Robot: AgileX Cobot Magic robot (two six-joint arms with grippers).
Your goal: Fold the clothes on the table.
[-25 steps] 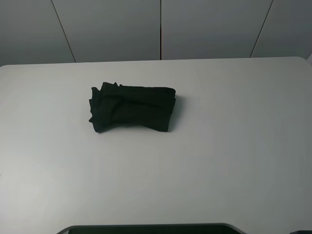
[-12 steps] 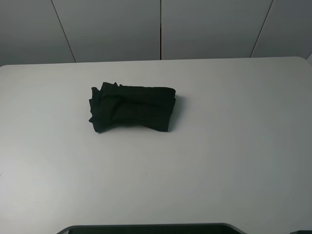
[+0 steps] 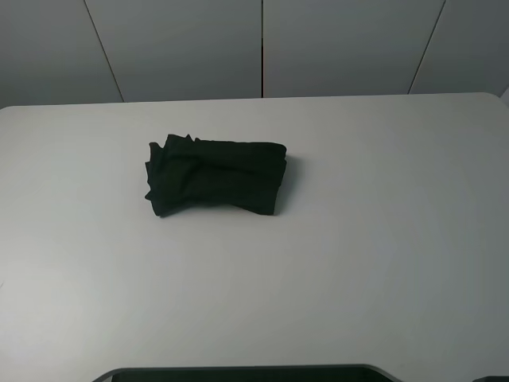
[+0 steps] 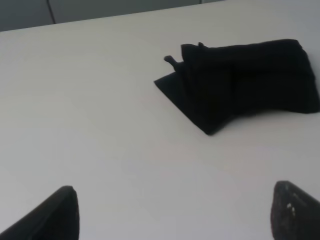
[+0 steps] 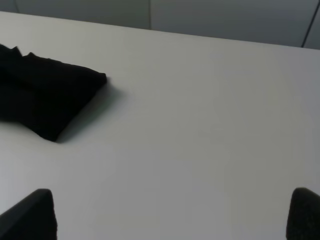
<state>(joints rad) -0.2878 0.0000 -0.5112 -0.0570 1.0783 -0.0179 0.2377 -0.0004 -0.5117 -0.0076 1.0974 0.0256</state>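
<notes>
Exterior high shows the folded black garment [image 3: 215, 176] unmoved since earlier.

No legible text, label, brand, number or sign anywhere in these three views.

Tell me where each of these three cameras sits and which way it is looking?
Exterior high: mounted above the near edge of the white table, looking down and across at the black folded garment and the grey wall panels; neither arm shows.
Left wrist: on the left arm, low over the table, facing the garment; both fingertips of the left gripper show, spread apart.
Right wrist: on the right arm, facing the garment's other end; the right gripper shows, fingertips wide apart.
Shared: all three see the same garment.
</notes>
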